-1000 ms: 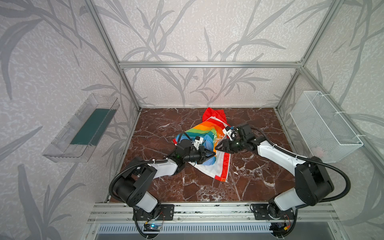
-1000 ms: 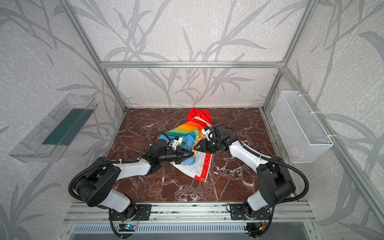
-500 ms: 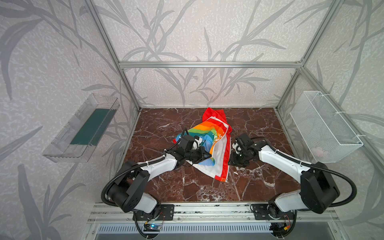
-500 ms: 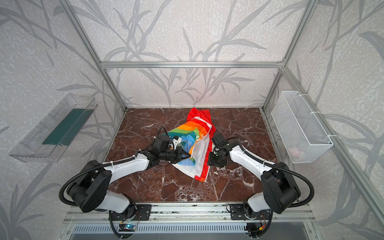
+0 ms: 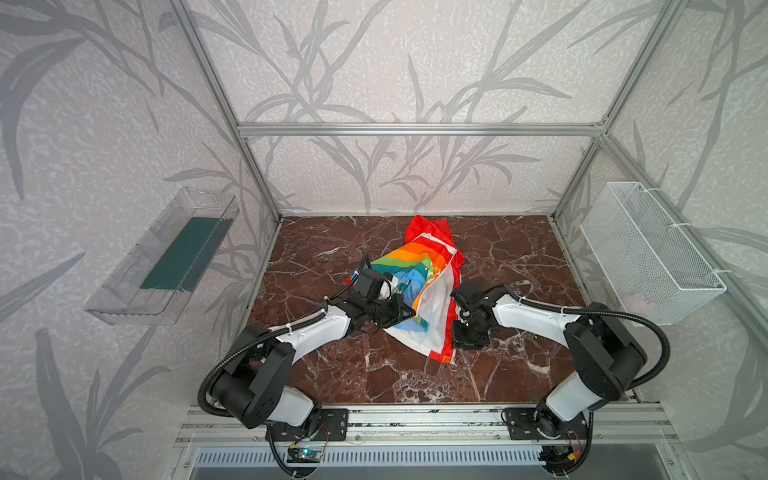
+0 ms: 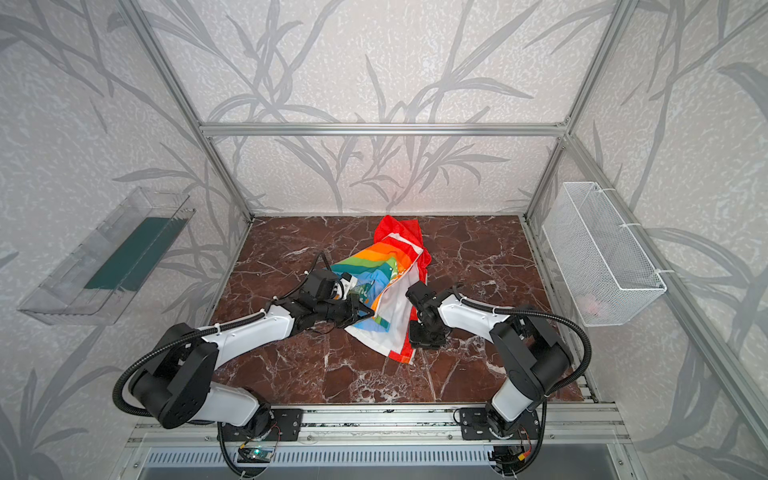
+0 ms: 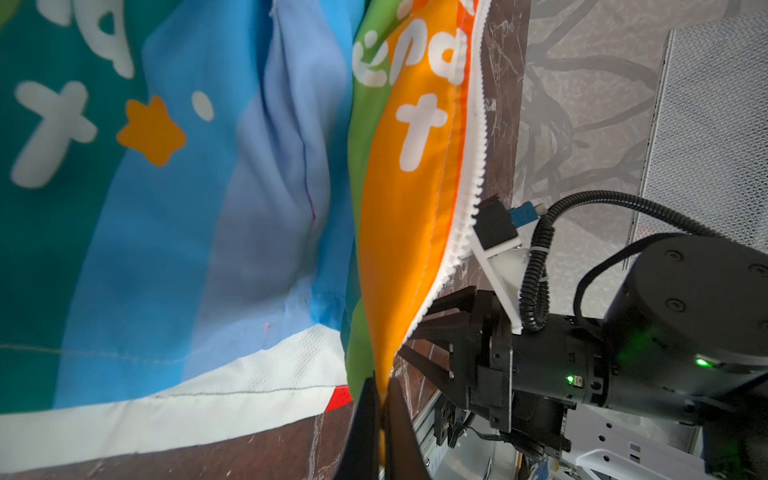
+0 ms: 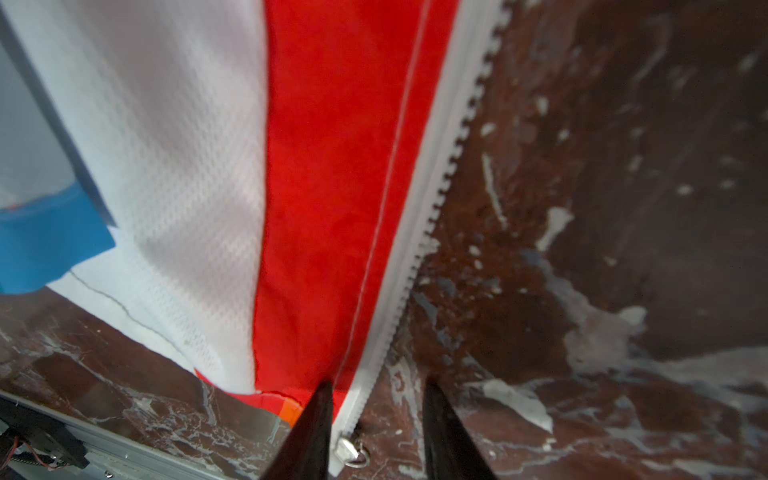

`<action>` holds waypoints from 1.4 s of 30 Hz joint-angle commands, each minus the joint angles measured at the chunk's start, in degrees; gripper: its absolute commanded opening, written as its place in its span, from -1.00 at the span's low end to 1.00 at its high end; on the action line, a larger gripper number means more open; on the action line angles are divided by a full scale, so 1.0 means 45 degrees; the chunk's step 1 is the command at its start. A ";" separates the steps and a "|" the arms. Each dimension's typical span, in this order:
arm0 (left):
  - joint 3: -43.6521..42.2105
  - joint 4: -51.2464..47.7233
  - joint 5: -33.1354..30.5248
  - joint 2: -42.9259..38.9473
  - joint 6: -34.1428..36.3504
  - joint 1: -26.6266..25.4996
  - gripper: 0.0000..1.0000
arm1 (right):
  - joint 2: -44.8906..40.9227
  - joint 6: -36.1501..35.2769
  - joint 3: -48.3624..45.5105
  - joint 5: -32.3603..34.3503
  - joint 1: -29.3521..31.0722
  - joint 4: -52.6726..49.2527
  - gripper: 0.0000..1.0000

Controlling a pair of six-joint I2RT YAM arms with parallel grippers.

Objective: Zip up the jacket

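The left tool point(image 7: 380, 388) is pressed together, pinching the orange front edge of the jacket point(image 5: 419, 266). The right tool point(image 8: 377, 382) stands partly spread, pointing down at the surface point(image 5: 519, 257) and straddling the lower end of the white zipper tape point(image 8: 415, 249). The metal zipper pull point(image 8: 351, 451) lies between its fingers. Only the right wrist view shows that pull. Both top views show the jacket crumpled mid-surface, with bare marble to the left, right and front.
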 commanded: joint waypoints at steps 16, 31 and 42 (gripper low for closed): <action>0.0089 -0.0845 -0.0410 -0.0368 0.0548 0.0387 -1.00 | 0.0179 -0.1077 0.1047 0.1679 -0.0573 -0.1135 -1.00; 0.2955 -0.3495 -0.1317 0.0947 0.2398 -0.0122 -1.00 | -0.1468 -0.3425 0.3791 0.2469 -0.2202 -0.6095 -1.00; 0.0865 -0.4997 -0.2320 -0.0883 0.2381 0.0408 -1.00 | 0.3214 -0.2141 0.5799 -0.1311 0.1310 -0.2302 -1.00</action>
